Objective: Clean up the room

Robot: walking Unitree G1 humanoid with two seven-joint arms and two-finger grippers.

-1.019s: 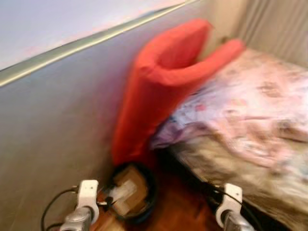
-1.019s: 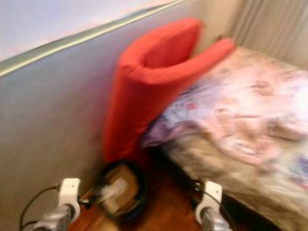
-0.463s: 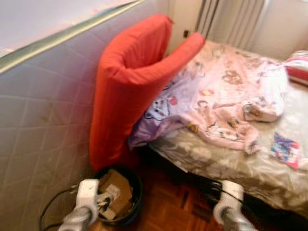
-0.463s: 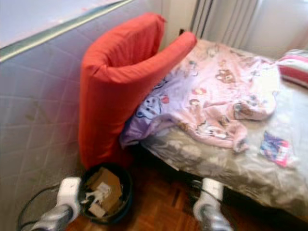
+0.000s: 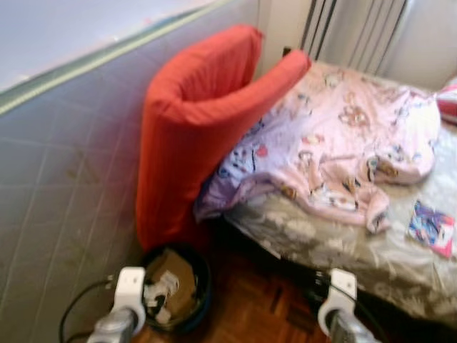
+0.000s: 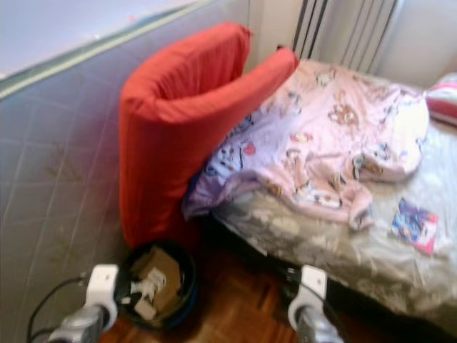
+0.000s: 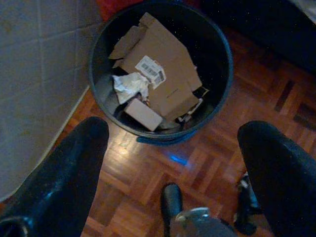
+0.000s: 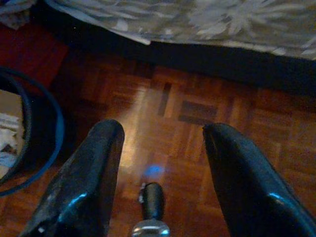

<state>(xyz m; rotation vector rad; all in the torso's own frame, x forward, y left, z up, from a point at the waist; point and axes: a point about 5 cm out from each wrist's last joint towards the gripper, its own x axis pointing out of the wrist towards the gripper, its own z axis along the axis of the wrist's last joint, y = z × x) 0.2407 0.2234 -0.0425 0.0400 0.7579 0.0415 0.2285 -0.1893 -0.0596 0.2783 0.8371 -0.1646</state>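
Observation:
A dark round bin holding cardboard pieces and crumpled paper stands on the wood floor at the foot of a red folded cushion. My left gripper hangs open above the floor just in front of the bin, with nothing between its fingers. My right gripper is open too, low over bare parquet beside the bed's edge. On the bed lie a rumpled pink cartoon blanket and a small colourful packet. Both arms show at the bottom of the eye views, the left arm and the right arm.
A grey quilted mattress leans along the left, close to the bin. Curtains hang behind the bed. A red-striped pillow lies at the far right. Parquet floor runs between bin and bed; a black cable loops beside my left arm.
The whole picture has swung from the wall toward the bed and sharpened, so the camera moved. The bin, cushion and blanket stay put. Both arms hang as before.

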